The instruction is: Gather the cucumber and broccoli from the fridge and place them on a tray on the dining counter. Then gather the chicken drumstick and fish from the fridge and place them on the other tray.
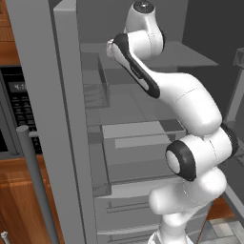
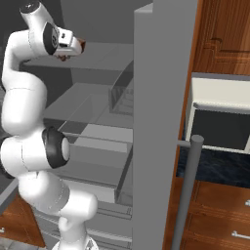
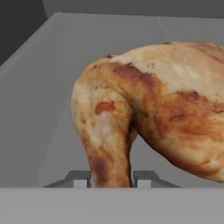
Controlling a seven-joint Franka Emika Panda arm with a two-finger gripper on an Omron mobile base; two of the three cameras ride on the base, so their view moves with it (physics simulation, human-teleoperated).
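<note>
The orange-brown chicken drumstick (image 3: pixel 166 100) looms large in the hand view, and its narrow end runs down between my two fingertips. My gripper (image 3: pixel 111 180) is shut on that narrow end, inside the upper part of the open fridge (image 1: pixel 124 133) above a grey shelf. In the right base view the hand reaches into the fridge (image 2: pixel 97 112) at the top left. A bit of the chicken drumstick (image 2: pixel 82 46) shows brown at the gripper (image 2: pixel 78 49). The cucumber, broccoli, fish, trays and dining counter are out of view.
The open fridge door (image 1: pixel 43 109) stands close on the left, and its edge (image 2: pixel 163 107) rises on the right of the arm. Grey shelves and a clear bin (image 1: pixel 97 88) sit inside, drawers (image 1: pixel 124 209) below. Wooden cabinets (image 2: pixel 219 34) flank the fridge.
</note>
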